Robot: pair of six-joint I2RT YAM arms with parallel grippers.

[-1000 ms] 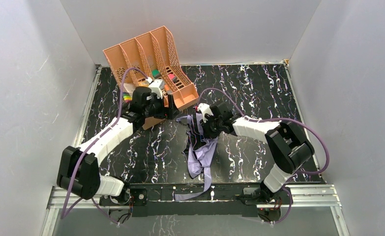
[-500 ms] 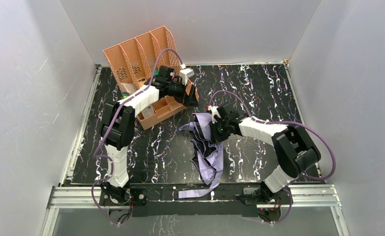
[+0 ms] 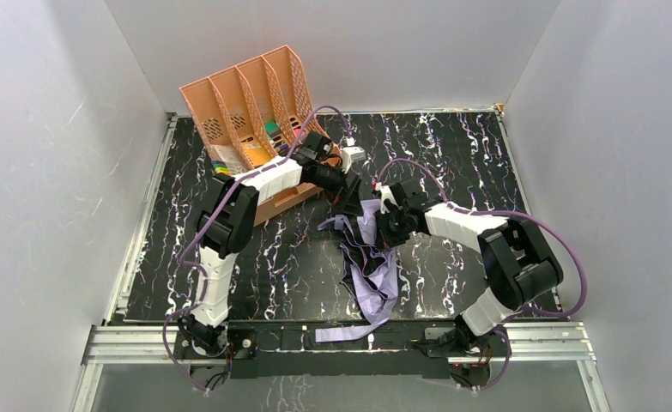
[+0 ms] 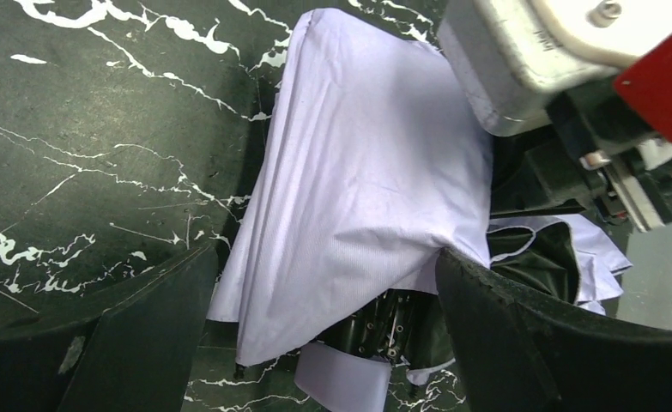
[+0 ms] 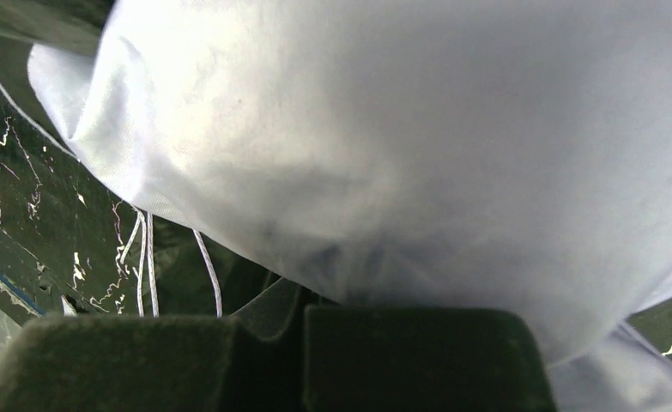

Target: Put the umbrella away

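Pinching together on a fold of lavender fabric, the right gripper [image 5: 302,322] grips the umbrella [image 3: 371,266], which lies crumpled at the middle of the black marbled table [image 3: 452,146]. The left gripper [image 4: 323,257] hovers over its far end, fingers spread wide, near the peach file organiser [image 3: 246,94].

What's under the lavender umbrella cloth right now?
Under the umbrella, the left wrist view shows dark ribs and black lining peeking out, all lying on the table. Its shaft and handle are covered, so they cannot be seen.
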